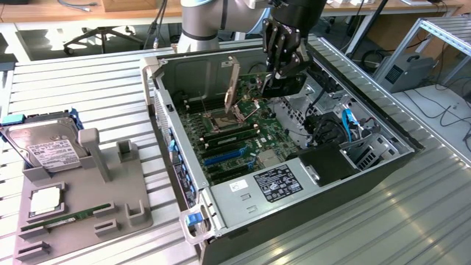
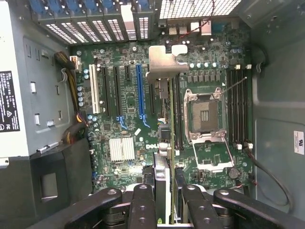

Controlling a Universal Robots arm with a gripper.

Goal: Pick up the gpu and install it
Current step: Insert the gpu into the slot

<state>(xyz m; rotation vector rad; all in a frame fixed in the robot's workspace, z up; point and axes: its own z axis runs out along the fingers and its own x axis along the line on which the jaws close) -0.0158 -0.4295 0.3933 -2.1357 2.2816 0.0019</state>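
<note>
Slats of ribbed metal make up the table (image 1: pixel 96 94) under everything, and beyond its far edge I see a wooden-topped desk, an office chair's base (image 1: pixel 103 36) and loose cables. On the exterior view's right a grey box (image 1: pixel 408 70) sits under an aluminium frame.

The open PC case (image 1: pixel 383 124) lies on its side on the table, motherboard (image 2: pixel 128 102) facing up. At the exterior view's left is a grey parts holder (image 1: pixel 81 212) with a hard drive (image 1: pixel 46 148) standing at its far end, a CPU (image 1: pixel 46 200) lying flat and a green RAM stick (image 1: pixel 68 218) along its near edge.

My gripper (image 1: pixel 283 72) hangs inside the case, above the far part of the board, fingers (image 2: pixel 143 205) clamped on the gpu (image 2: pixel 164 157). The card stands on edge, thin side up to my wrist camera, held clear above the board. Its long axis runs parallel to the expansion slots, with the silver bracket (image 2: pixel 164 59) leading toward the vented rear wall of the case. In the wrist view it sits between the blue slot (image 2: pixel 139 90) and the open CPU socket (image 2: pixel 205 114), just beside the socket's side of the slot row. I cannot tell whether its bottom edge touches anything below.
</note>
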